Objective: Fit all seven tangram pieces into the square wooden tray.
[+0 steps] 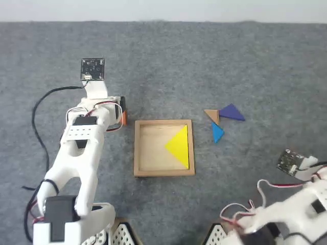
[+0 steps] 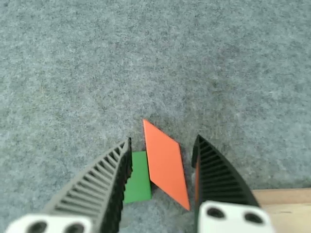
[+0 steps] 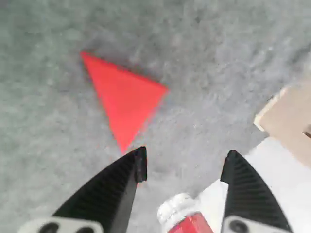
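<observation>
**High view.** A square wooden tray (image 1: 137,149) lies at the middle of the grey carpeted table (image 1: 214,61). A yellow triangle (image 1: 180,146) lies flat in the tray against its right wall. Right of the tray, apart from it, sit a small tan triangle (image 1: 212,116), a purple triangle (image 1: 232,113) touching it, and a blue triangle (image 1: 217,132) just below. The left arm (image 1: 82,153) extends to a spot just beside the tray's upper left corner. The right arm (image 1: 291,209) lies at the lower right.

**Left wrist view.** The left gripper (image 2: 163,141) has its jaws wide apart, one either side of an orange parallelogram (image 2: 165,164) that lies flat on the carpet. Nothing is gripped. A green piece (image 2: 137,177) touches the parallelogram's edge. A corner of the tray shows near one finger.

**Right wrist view.** The right gripper (image 3: 185,150) is spread wide and holds nothing. A red triangle (image 3: 121,97) lies on the carpet just beyond its fingertips.
</observation>
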### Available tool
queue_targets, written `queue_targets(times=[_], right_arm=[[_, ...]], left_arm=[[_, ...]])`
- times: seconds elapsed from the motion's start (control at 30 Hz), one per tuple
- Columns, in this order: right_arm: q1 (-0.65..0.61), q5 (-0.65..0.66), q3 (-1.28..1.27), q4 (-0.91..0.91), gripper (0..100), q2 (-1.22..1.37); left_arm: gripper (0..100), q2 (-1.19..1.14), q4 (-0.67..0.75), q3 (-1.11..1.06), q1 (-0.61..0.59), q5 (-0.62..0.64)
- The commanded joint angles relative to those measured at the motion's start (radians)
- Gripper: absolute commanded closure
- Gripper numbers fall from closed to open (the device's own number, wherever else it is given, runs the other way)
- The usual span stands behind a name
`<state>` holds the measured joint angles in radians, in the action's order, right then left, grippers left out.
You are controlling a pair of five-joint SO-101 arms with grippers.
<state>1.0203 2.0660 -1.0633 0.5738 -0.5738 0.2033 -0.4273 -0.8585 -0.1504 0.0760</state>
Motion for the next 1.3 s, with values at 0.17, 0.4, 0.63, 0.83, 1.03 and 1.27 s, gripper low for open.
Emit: queue_targets(times=[0.17,0.4,0.63,0.83,1.03,1.27], right_arm=[[0.035,-0.097,0.138,-0.013,71.7,0.291],[-0.007,-0.256,0.531,0.386,72.0,0.42],[-0.007,-0.18,0.646,0.387,66.7,0.621],[-0.031,-0.152,0.644,0.39,62.2,0.661],[-0.004,-0.021,0.589,0.389,64.1,0.667],[0.047,0.058,0.52,0.384,64.1,0.667]], left_arm=[[80,0.005,0.023,0.004,0.005,-0.014],[80,0.005,0.023,0.004,0.005,-0.014],[80,0.005,0.023,0.004,0.005,-0.014],[80,0.005,0.023,0.004,0.006,-0.014],[80,0.005,0.023,0.004,0.006,-0.014],[80,0.005,0.023,0.004,0.006,-0.014]])
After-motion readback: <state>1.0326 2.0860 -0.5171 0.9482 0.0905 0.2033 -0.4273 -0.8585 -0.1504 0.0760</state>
